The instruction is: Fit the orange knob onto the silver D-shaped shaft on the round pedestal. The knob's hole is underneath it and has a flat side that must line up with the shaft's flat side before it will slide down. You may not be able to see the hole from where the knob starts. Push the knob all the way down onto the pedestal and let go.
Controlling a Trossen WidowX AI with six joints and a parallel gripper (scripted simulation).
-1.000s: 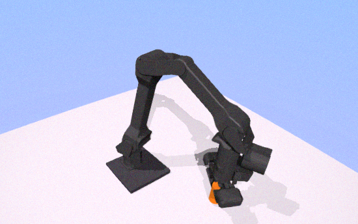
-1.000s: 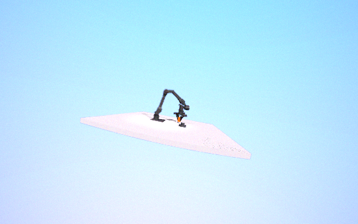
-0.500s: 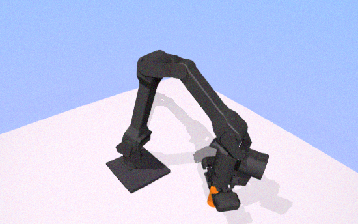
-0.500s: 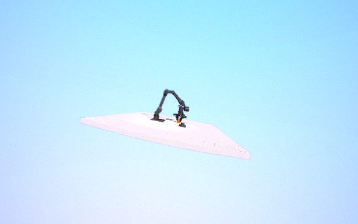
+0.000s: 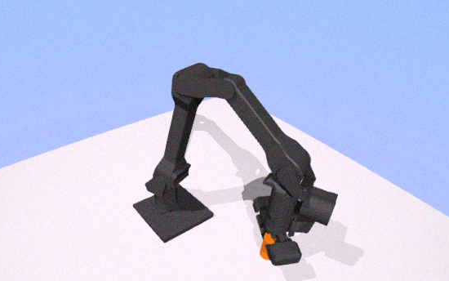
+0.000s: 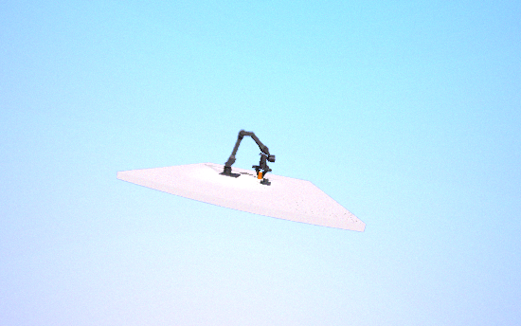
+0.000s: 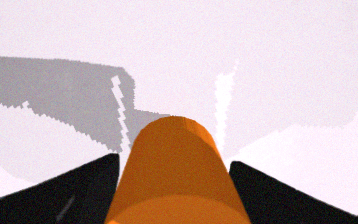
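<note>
The orange knob (image 5: 264, 247) (image 6: 260, 174) (image 7: 174, 170) stands low, at the white table (image 5: 77, 212) (image 7: 280, 60), near the front right of the arm. My gripper (image 5: 273, 250) (image 7: 175, 167) points down around it and is open. In the wrist view a thin strip of table shows between the knob and each dark finger. The wrist view shows neither the silver shaft nor the pedestal; the knob hides what is under it. In the exterior view a small dark shape (image 6: 265, 182), perhaps the pedestal, lies just beside the gripper's foot.
The arm's square black base (image 5: 171, 216) (image 6: 230, 173) stands left of the gripper. The arm's grey shadow (image 7: 55, 90) falls on the table beyond the knob. The table's right edge (image 5: 384, 176) runs behind the wrist.
</note>
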